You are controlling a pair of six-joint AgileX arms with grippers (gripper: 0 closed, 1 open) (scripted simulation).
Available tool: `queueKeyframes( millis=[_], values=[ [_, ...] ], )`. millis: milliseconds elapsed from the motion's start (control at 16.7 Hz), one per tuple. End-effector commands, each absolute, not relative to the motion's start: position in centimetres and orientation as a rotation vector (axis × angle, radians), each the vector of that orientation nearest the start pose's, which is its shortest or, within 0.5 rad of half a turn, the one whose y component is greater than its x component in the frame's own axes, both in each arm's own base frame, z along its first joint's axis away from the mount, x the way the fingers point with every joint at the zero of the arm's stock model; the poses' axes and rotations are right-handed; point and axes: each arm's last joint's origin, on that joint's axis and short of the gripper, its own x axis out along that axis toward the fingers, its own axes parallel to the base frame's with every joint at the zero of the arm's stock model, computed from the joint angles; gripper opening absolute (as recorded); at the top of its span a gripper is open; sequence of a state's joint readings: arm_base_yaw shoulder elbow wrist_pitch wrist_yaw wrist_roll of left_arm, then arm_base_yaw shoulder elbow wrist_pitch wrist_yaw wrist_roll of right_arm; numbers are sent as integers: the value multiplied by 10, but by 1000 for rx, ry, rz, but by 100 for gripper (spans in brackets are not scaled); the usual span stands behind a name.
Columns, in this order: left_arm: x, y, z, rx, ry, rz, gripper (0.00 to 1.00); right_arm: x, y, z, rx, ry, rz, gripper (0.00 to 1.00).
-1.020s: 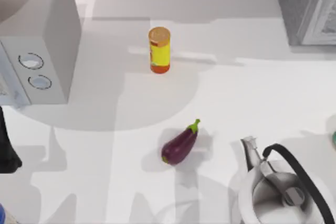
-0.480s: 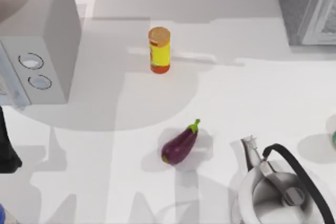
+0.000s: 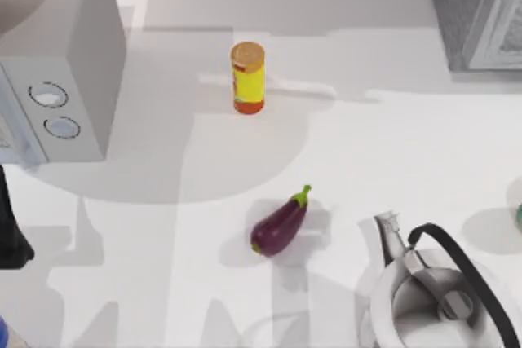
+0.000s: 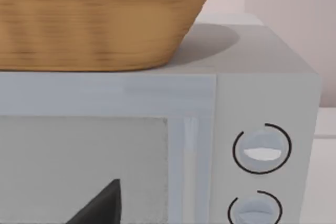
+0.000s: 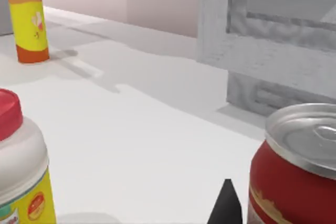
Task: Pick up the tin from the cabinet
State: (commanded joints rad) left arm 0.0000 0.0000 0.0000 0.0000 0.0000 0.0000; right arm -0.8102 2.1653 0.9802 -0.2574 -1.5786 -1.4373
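Observation:
A red tin (image 5: 294, 182) with a silver pull-tab lid stands on the white counter, very close in the right wrist view. Beside it rises one dark fingertip (image 5: 226, 206) of my right gripper. The grey cabinet (image 5: 273, 40) with a framed door stands behind the tin, and it sits at the table's far right corner (image 3: 477, 14) in the top view. My left arm (image 3: 10, 230) is a dark shape at the table's left edge. One of its fingertips (image 4: 102, 205) points at the microwave door.
A microwave (image 3: 57, 79) with two knobs fills the left, with a wicker basket (image 4: 100, 19) on top. A yellow canister (image 3: 248, 77), an eggplant (image 3: 280, 225) and a kettle (image 3: 436, 295) stand on the table. A white jar (image 5: 18, 166) with a red cap stands near the tin.
Shadows near the table's right edge have shifted a little. The canister, eggplant and kettle have not moved.

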Motion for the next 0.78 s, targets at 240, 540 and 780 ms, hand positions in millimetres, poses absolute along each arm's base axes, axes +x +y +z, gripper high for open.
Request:
queueKeyframes(
  millis=[240,540,780],
  values=[
    [106,-1,160,0,0,0,100,252,-216,38,18,-22,772,0],
    [106,-1,160,0,0,0,100,252,-212,27,26,-45,756,0],
    [106,-1,160,0,0,0,100,255,-207,29,33,-38,744,0]
  ],
)
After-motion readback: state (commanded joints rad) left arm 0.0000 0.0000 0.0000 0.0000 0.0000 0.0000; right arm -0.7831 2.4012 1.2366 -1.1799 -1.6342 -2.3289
